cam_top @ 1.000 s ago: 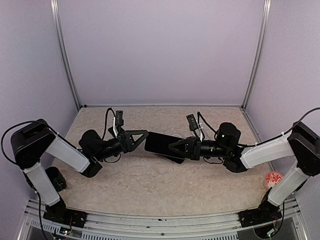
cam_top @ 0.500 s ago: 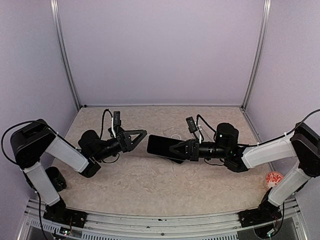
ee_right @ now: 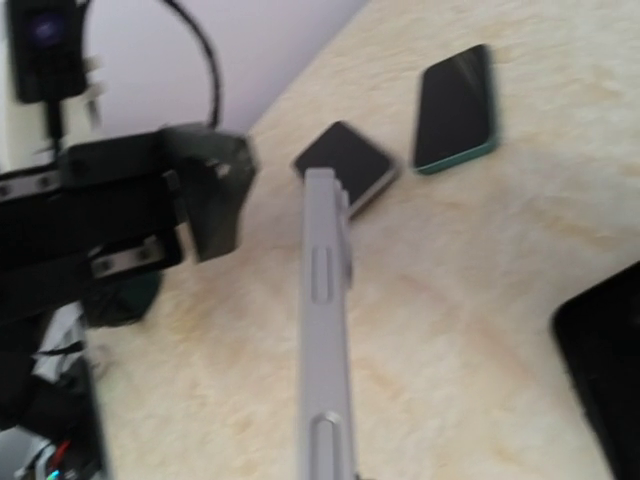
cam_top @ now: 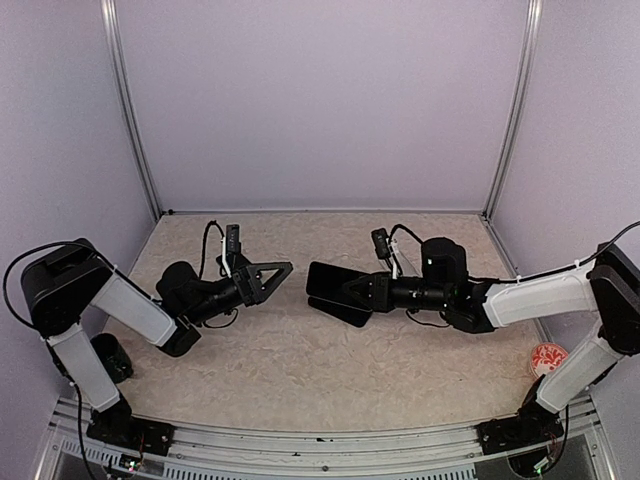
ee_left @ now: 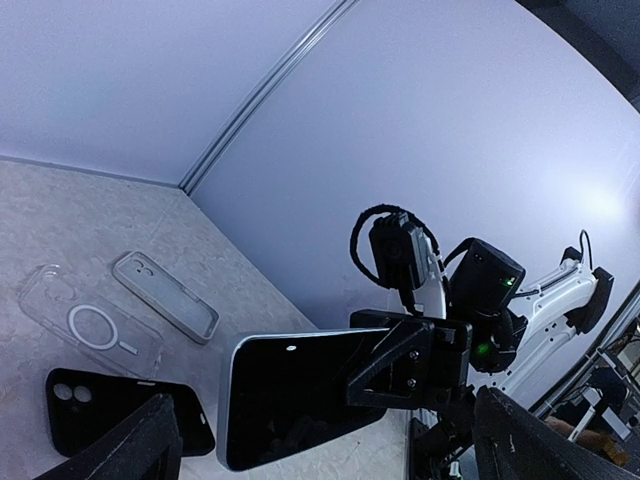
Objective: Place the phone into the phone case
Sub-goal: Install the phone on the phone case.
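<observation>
While the right pincer pinches the phone, edge-on and blurred, the left pincer stands spread.

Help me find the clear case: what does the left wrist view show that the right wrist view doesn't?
Left wrist only: the phone case with its white ring, lying flat beside a grey case and a black slab. Right wrist only: a teal-edged phone and a grey-rimmed dark slab. Both: the table and the phone held in the right gripper, screen-on from the left wrist, edge-on from the right.
</observation>
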Robot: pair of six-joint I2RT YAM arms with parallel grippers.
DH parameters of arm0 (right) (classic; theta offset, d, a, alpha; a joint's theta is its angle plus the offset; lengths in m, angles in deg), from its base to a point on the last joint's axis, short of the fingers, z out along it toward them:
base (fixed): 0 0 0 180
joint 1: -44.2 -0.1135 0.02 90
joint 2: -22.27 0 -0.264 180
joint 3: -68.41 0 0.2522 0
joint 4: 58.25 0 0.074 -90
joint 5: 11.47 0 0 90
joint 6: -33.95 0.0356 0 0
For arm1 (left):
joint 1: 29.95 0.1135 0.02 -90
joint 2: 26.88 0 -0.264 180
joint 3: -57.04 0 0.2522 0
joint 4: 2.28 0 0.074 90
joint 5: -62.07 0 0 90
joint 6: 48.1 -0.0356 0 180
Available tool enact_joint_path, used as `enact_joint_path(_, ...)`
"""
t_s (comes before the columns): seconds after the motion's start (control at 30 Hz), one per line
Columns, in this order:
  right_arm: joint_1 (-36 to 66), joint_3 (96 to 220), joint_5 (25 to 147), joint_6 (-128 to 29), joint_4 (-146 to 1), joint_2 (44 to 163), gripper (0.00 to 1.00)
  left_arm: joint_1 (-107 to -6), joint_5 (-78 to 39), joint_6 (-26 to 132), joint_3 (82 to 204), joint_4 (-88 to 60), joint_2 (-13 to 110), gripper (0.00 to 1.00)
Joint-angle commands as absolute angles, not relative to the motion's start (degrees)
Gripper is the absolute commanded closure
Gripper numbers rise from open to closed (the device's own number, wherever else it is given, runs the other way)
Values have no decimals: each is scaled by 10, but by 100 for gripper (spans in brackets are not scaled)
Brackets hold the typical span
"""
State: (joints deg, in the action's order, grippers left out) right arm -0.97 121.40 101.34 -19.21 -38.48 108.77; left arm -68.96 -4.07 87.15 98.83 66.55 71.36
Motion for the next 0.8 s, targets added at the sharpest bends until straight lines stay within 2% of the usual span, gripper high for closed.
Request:
enact_joint_path(0.0,-4,1250,956,-222,-415,1106,100,-688,-44,876,980,667,721,1)
enact_joint_path(0.77,0,1372,861,-302,-528,1242,100,-699,-39,887,974,677,733,1)
